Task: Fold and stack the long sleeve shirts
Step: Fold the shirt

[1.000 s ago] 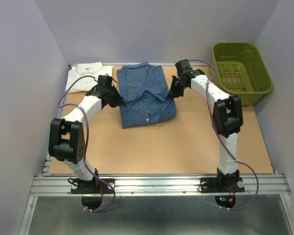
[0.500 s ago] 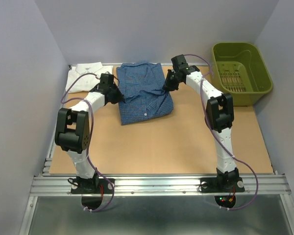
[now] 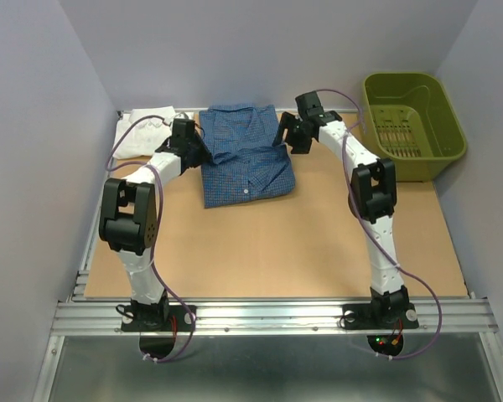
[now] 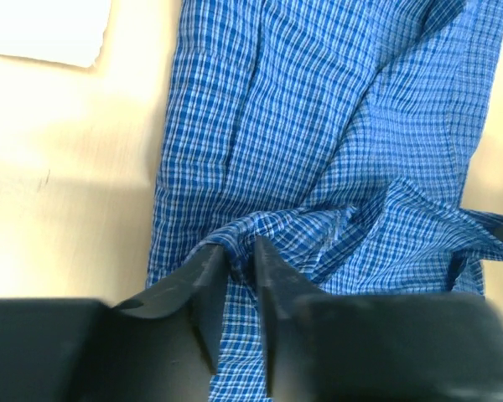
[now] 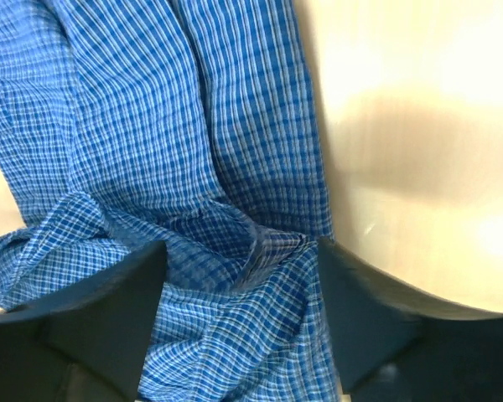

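The dark blue checked shirt (image 3: 247, 159) lies folded at the back middle of the table, collar toward the rear. A plain white shirt (image 3: 147, 134) lies folded at the back left corner; its edge (image 4: 42, 29) shows in the left wrist view. My left gripper (image 3: 199, 155) is at the blue shirt's left edge. Its jaws (image 4: 241, 251) stand a little apart with a raised ridge of blue cloth (image 4: 318, 151) between the tips. At the shirt's right edge, my right gripper (image 3: 283, 138) hangs open wide (image 5: 241, 255) over a puckered fold of blue cloth (image 5: 235, 243), gripping nothing.
An olive-green plastic basket (image 3: 453, 126) stands at the back right, beside the right arm. Grey walls close in the table on the left, rear and right. Bare brown tabletop (image 3: 277, 243) stretches from the shirt to the arm bases.
Both arms have pushed the blue shirt toward the rear. The right jaws have opened wide and let go of the cloth; the left jaws have parted slightly.
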Controlling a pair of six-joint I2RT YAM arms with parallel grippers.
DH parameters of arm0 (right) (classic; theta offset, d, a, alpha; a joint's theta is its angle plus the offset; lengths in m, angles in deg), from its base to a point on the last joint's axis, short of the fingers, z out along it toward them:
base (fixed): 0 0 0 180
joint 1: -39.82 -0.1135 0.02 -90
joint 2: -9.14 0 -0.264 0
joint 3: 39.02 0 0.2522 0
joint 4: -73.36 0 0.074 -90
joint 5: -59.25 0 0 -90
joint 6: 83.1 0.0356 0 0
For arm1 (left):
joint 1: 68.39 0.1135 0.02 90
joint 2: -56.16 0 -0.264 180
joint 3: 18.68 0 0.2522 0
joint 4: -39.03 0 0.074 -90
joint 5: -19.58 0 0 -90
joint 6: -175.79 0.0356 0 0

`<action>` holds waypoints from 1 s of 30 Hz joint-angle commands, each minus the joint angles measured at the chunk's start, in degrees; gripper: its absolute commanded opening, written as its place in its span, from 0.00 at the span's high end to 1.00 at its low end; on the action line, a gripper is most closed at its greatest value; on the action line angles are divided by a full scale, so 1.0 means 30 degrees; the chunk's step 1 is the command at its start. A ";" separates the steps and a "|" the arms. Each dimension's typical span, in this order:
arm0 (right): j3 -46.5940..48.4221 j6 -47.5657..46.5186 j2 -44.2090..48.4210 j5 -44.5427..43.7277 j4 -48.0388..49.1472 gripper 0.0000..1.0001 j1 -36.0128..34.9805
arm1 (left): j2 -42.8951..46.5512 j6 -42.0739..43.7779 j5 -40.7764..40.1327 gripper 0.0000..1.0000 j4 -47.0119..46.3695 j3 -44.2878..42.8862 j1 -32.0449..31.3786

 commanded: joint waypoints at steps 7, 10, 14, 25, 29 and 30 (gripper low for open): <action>-0.0750 -0.4206 0.5133 -0.0573 0.1185 0.15 0.0943 | 0.2054 0.0059 -0.1998 0.57 -0.1443 -0.1171 0.0723; -0.4173 -0.5083 0.7008 0.0451 0.1652 0.15 0.1148 | 0.2962 0.0058 -0.2233 0.40 -0.1530 -0.0321 0.0957; -0.8649 -0.5614 0.9177 0.1857 0.3580 0.19 0.1207 | 0.3987 0.0380 -0.1824 0.22 -0.1560 0.0879 0.1017; -1.7013 -0.6055 1.1261 0.5901 0.7891 0.30 0.1734 | 0.8031 0.0439 0.0989 0.18 -0.1706 0.7031 0.0113; -1.8040 -0.5294 1.1056 0.7044 0.9473 0.28 0.1735 | 0.8706 0.1228 0.0231 0.18 -0.1912 0.7737 -0.1732; -1.8244 -0.4857 1.0969 0.7074 0.9999 0.27 0.1735 | 0.8620 0.1869 -0.0323 0.18 -0.1912 0.7447 -0.2259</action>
